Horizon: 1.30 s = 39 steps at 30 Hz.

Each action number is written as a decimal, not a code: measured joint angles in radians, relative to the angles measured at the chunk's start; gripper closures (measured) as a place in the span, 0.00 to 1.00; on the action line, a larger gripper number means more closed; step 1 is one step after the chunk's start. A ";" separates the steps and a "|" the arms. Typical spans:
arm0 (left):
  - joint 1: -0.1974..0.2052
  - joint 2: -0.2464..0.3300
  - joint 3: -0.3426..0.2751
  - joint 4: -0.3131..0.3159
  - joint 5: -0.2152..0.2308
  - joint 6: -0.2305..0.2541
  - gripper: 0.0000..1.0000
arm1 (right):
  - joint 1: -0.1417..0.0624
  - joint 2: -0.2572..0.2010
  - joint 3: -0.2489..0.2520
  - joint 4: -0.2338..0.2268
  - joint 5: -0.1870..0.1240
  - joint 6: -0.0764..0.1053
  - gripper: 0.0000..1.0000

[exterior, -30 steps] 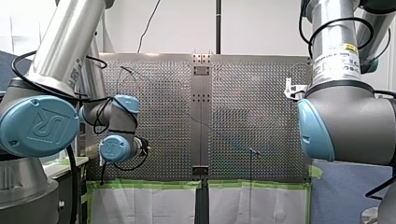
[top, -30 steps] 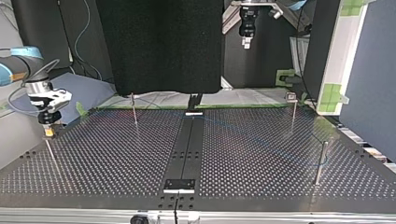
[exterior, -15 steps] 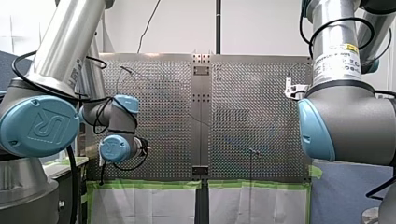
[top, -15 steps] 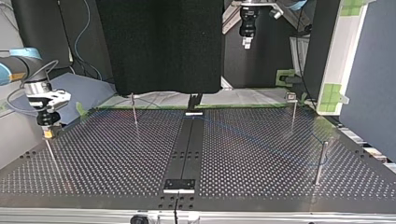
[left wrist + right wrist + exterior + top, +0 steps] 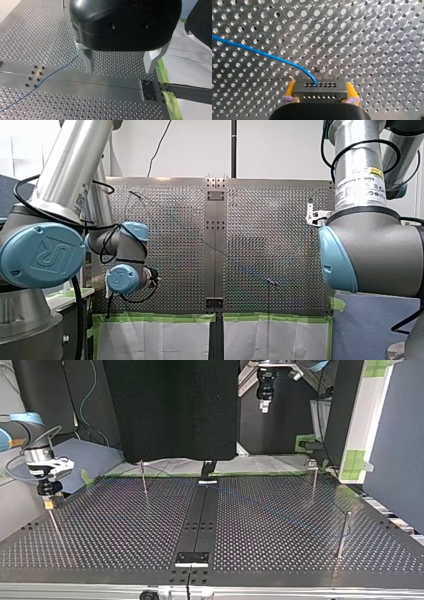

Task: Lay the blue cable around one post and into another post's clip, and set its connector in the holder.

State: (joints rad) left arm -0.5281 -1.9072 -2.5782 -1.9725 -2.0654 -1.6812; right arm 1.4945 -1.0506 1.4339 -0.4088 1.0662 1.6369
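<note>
**Fig.** My right gripper holding the connector of the blue cable over the perforated table.

Its yellow pads are clamped on the connector's sides, and the cable trails from the block's face across the table. My left gripper hangs released, with nothing between its fingers. Likely hazards: the connector sits right at the top of a thin post (contact or clearance cannot be told), so a sideways move may knock it. The cable may also snag on the clip post, or pull taut and twist the block in the pads. Surface: shiny drilled metal with a plain centre strip. There is green tape at its edge and a black screen behind.
</note>
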 joint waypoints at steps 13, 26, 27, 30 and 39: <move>0.000 0.000 0.000 0.000 0.000 -0.001 0.00 | 0.000 0.000 0.000 -0.004 -0.001 0.000 1.00; 0.000 0.000 0.000 -0.003 0.000 -0.001 0.00 | 0.005 0.002 0.001 -0.005 -0.006 0.015 0.61; 0.000 0.000 0.000 -0.003 0.000 -0.001 0.00 | 0.005 0.002 0.001 -0.004 -0.005 0.014 0.61; 0.000 0.000 0.000 -0.003 0.000 -0.001 0.00 | 0.005 0.002 0.001 -0.001 -0.005 0.009 0.40; 0.000 0.000 0.000 -0.004 -0.001 0.000 0.00 | 0.002 0.005 0.002 0.008 0.017 0.002 0.01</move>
State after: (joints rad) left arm -0.5281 -1.9072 -2.5782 -1.9769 -2.0662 -1.6812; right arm 1.4969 -1.0461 1.4361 -0.4004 1.0831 1.6388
